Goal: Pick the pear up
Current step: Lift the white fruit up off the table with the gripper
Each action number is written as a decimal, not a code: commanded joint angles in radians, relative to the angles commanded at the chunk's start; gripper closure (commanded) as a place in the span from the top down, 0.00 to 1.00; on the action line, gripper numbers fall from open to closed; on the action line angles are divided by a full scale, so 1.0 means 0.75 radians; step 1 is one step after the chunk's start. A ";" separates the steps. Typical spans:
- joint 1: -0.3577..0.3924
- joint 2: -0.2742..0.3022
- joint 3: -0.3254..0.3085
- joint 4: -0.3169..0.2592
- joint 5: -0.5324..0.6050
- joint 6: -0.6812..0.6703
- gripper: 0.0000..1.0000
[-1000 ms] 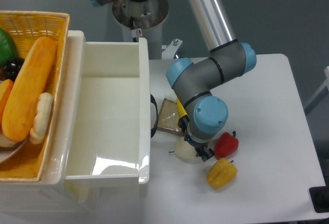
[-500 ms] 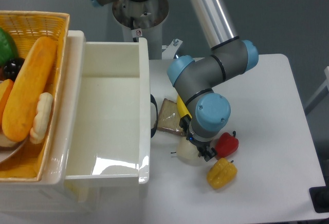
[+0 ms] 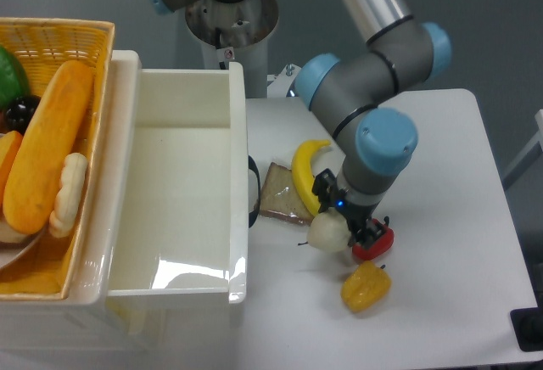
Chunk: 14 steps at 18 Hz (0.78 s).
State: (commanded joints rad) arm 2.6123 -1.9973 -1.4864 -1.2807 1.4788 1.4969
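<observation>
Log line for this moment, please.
gripper shut on pear | pear beside red pepper | banana on table

White worktop [image 3: 450, 158] with rounded corners, grey floor [image 3: 501, 22] behind, white tub [image 3: 182, 209] and wicker basket [image 3: 59, 39] left.

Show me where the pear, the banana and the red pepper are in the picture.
pear [image 3: 327, 232], fixed camera view, on its pale rounded body.
banana [image 3: 304, 169], fixed camera view, on the middle of its yellow curve.
red pepper [image 3: 378, 244], fixed camera view, on its visible red side beside the gripper.
</observation>
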 joint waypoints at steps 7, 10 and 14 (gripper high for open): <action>0.082 0.076 -0.006 -0.141 -0.016 0.197 0.44; 0.098 0.082 -0.010 -0.141 -0.035 0.201 0.44; 0.108 0.084 -0.014 -0.141 -0.035 0.203 0.44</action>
State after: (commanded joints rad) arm 2.6937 -1.9343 -1.4971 -1.3867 1.4527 1.6490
